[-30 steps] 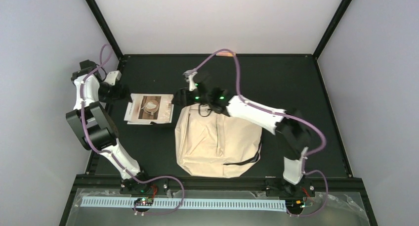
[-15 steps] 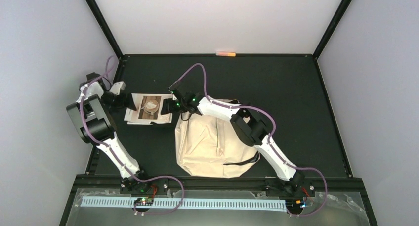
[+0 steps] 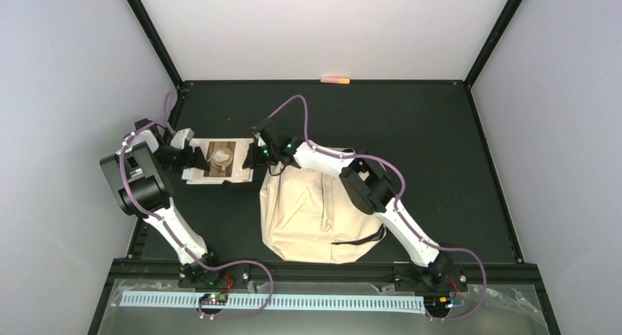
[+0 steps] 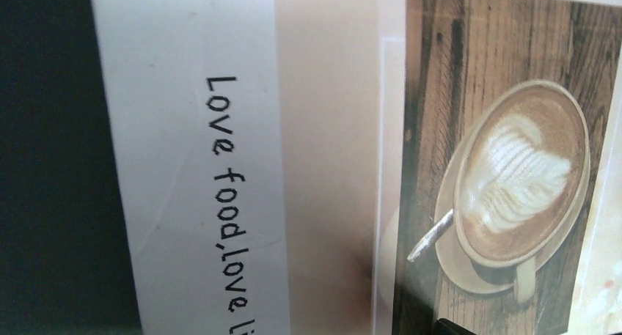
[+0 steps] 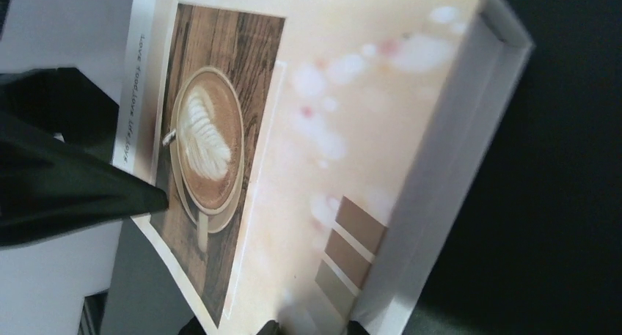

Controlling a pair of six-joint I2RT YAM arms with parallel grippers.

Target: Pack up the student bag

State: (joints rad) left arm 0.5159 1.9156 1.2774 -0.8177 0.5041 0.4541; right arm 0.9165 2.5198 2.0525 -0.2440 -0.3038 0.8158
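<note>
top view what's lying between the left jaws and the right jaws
A book with a coffee-cup cover lies flat on the table there, with the left jaws at one end and the right jaws at the other. The top view shows this.

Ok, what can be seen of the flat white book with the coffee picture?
The flat white coffee-picture book lies on the black table, left of the cream fabric backpack. Its peach cover shows a latte on wood and handwritten "Love food". The left tool and right tool flank it; contact unclear.
</note>
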